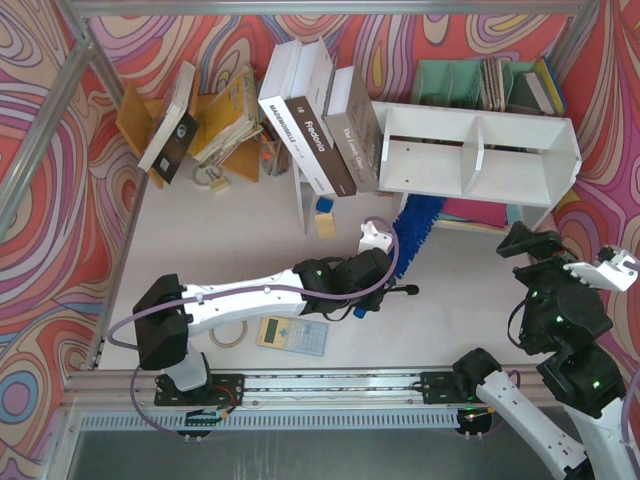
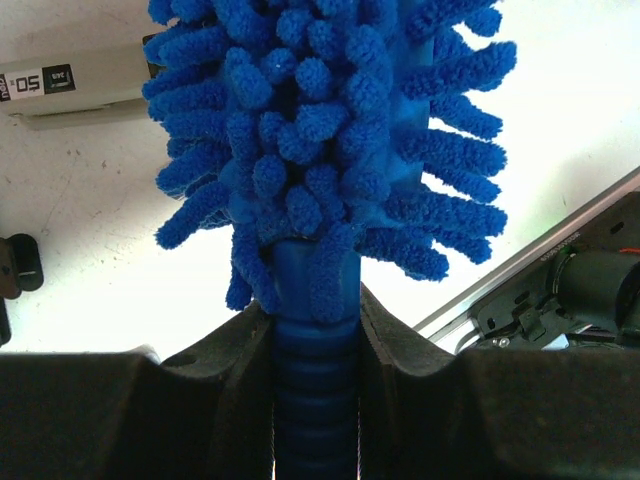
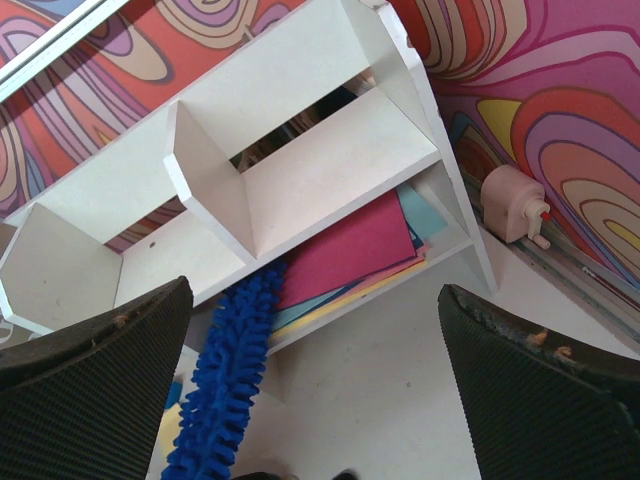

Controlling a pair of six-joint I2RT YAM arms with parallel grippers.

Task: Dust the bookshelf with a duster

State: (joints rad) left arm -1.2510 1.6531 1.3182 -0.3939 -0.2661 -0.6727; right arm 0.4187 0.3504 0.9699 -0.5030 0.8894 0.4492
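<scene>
Duster (image 1: 418, 222): fluffy blue head slanting up from the left gripper (image 2: 315, 350) to the bookshelf (image 1: 478, 118); its tip sits at the left end of the lower tier, just beside coloured sheets (image 3: 350, 255).
Bookshelf: white, upright at the far right of the worktop (image 1: 250, 230), with a divider making two compartments.
Left gripper: clenched on the duster's ribbed blue handle, just below the head.
Right gripper (image 3: 315, 400): released, jaws wide apart, near the shelf's right front.
Books (image 1: 320, 135): a row leaning against the shelf's left side.
Organiser (image 1: 450, 80): green, behind the shelf.
Calculator (image 1: 292, 335), tape roll (image 1: 230, 335): on the worktop beside the left arm.
</scene>
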